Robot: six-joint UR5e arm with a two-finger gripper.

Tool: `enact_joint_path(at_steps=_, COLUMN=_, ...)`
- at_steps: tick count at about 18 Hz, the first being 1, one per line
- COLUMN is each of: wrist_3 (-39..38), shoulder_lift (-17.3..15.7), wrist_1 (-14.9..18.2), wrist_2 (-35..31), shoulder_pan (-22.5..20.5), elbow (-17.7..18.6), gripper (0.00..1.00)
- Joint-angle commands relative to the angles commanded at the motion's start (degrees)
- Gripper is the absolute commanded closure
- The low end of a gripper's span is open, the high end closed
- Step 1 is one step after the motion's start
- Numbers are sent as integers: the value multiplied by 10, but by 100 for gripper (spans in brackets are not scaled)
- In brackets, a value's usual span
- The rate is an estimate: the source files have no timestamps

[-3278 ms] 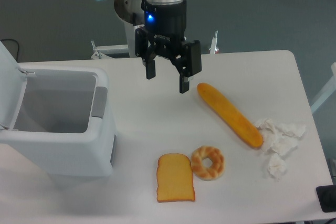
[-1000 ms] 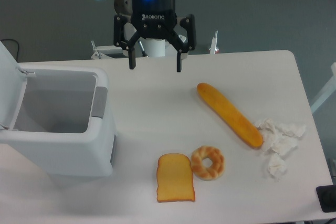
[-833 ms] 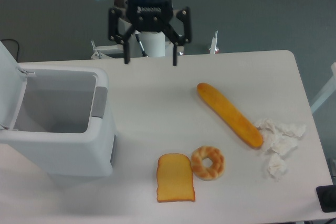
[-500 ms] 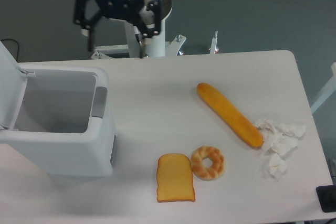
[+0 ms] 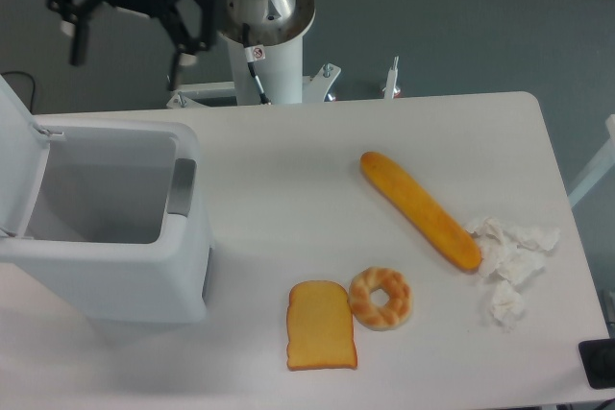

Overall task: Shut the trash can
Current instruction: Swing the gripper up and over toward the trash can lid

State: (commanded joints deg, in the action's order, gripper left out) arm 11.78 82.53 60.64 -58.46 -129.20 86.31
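On the left part of the table (image 5: 288,189) we see the trash can (image 5: 115,266), its lid (image 5: 14,156) raised at the bin's left edge and its grey latch tab (image 5: 180,186) on the right rim. Above and behind the trash can, the gripper (image 5: 125,53) hangs with its two fingers spread apart, holding nothing. Right of the trash can we note a toast slice (image 5: 321,325), a ring pastry (image 5: 381,299), a long bread roll (image 5: 420,209) and crumpled tissue (image 5: 509,261).
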Motion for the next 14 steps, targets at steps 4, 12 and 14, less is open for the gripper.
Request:
enact_joint_path(at_steps=4, wrist_3=-3, shoulder_lift=-13, wrist_1=0, wrist_2=52, shoulder_pan=5, elbow=0, gripper=0)
enact_joint_path(at_steps=12, wrist_3=3, shoulder_lift=-21, wrist_1=-1, wrist_2=145, shoulder_pan=36, elbow=-1, gripper=0)
enact_joint_path(at_steps=14, wrist_3=3, shoulder_lift=-20, wrist_1=-1, wrist_2=163, shoulder_pan=40, elbow=-1, gripper=0)
